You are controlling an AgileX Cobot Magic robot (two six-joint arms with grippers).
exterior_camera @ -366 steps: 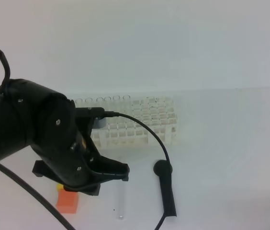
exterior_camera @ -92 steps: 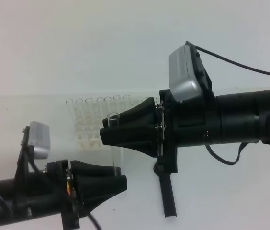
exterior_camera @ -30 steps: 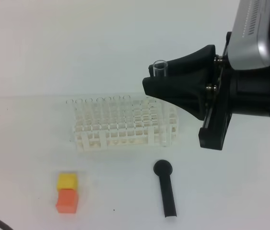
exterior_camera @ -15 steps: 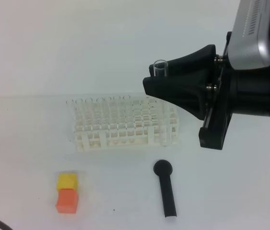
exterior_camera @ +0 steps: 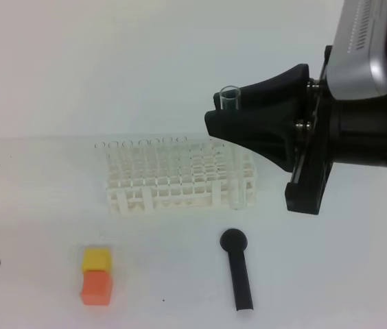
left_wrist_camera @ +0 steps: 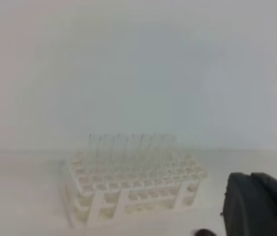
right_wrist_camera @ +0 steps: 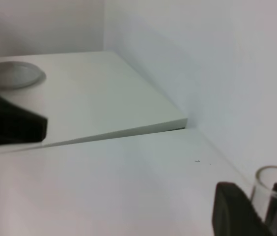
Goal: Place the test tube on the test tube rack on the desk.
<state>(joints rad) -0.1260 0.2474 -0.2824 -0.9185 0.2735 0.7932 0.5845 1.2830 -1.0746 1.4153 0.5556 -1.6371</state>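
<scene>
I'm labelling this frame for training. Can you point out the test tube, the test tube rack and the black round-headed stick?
test tube (exterior_camera: 230, 96): exterior high view, open rim above the right gripper.
test tube rack (exterior_camera: 173, 178): exterior high view, middle of the lattice.
black round-headed stick (exterior_camera: 239, 275): exterior high view, its shaft.

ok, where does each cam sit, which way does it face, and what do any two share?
Exterior high: above the desk, facing the back wall; sees the test tube rack, blocks, black stick, and the right gripper clamping the test tube.
Left wrist: low, facing the rack; a dark piece of the left gripper at lower right.
Right wrist: looks past its fingers at the tube's rim and wall.
Shared: exterior and left wrist both show the rack; exterior and right wrist the tube.
</scene>
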